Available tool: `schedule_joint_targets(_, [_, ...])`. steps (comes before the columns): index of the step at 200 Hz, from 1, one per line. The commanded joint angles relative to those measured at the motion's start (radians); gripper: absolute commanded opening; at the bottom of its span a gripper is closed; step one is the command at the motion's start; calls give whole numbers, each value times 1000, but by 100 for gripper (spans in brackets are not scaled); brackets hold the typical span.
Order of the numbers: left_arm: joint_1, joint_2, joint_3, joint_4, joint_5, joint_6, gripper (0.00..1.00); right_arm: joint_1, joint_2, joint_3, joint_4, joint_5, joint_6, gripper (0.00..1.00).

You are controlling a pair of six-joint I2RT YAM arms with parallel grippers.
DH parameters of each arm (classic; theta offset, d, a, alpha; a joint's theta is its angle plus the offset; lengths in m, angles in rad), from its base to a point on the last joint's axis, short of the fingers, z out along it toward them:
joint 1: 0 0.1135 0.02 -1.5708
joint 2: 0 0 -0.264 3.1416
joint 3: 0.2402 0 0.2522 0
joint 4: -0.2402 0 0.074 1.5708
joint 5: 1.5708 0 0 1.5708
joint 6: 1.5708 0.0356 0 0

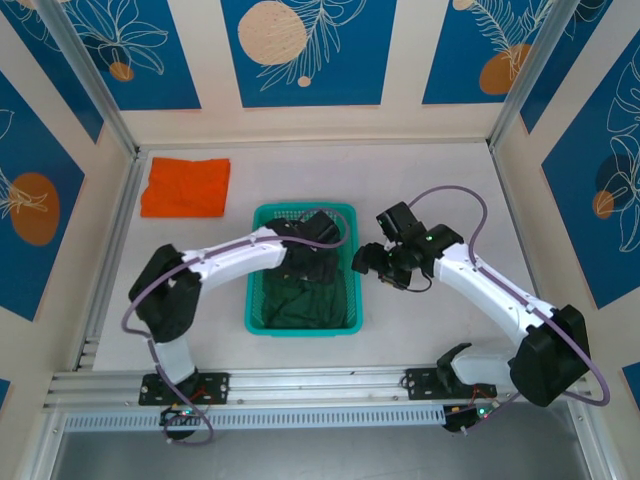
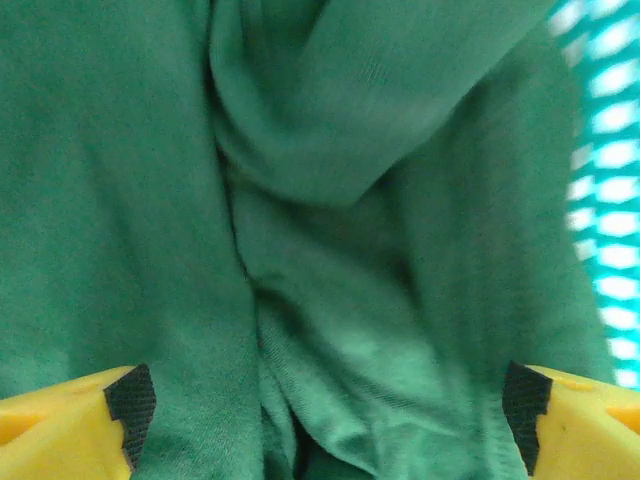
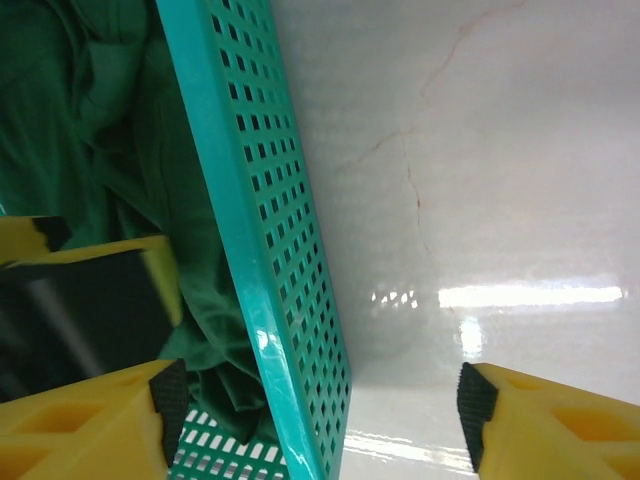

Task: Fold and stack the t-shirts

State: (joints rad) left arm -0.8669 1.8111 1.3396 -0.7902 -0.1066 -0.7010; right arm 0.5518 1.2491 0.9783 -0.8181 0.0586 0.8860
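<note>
The green shirt [image 1: 300,302] is bunched up inside the teal basket [image 1: 300,328], while the orange shirt [image 1: 186,187] lies folded at the far left of the table [image 3: 500,150], well apart. My left gripper [image 2: 325,402] is wide open right over the green folds, gripping nothing. The right gripper [image 3: 320,392] is open too, with the basket's right wall between its fingers. My worry is that the left bites into that thick wad, grabs several layers and snags the mesh, so the basket rides up with it. If the right slips off the rim, nothing pins it down. The wrists are also close together here, so they could bump
</note>
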Motion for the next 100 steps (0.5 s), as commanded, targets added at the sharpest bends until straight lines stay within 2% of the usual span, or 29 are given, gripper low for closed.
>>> schedule_joint_targets(1, [8,45,30,-72,48,-11,91,8,10,-25,-42,-22,34,69])
schedule_joint_targets(16, [11,111,75,-86,62,-11,88,11,20,-27,-36,-33,36,66])
schedule_joint_targets(33, [15,160,97,-69,68,-22,72,10,37,-26,-34,-50,34,64])
schedule_joint_targets(44, [18,163,89,-22,79,-31,57,12,45,-26,-31,-60,36,62])
schedule_joint_targets(66, [23,146,118,18,93,-34,17,17,50,-26,-30,-78,31,59])
schedule_joint_targets(79, [23,117,147,20,86,-18,0,20,46,-30,-25,-88,31,59])
schedule_joint_targets(100, [22,51,211,-3,56,27,0,24,53,-39,-22,-107,29,57])
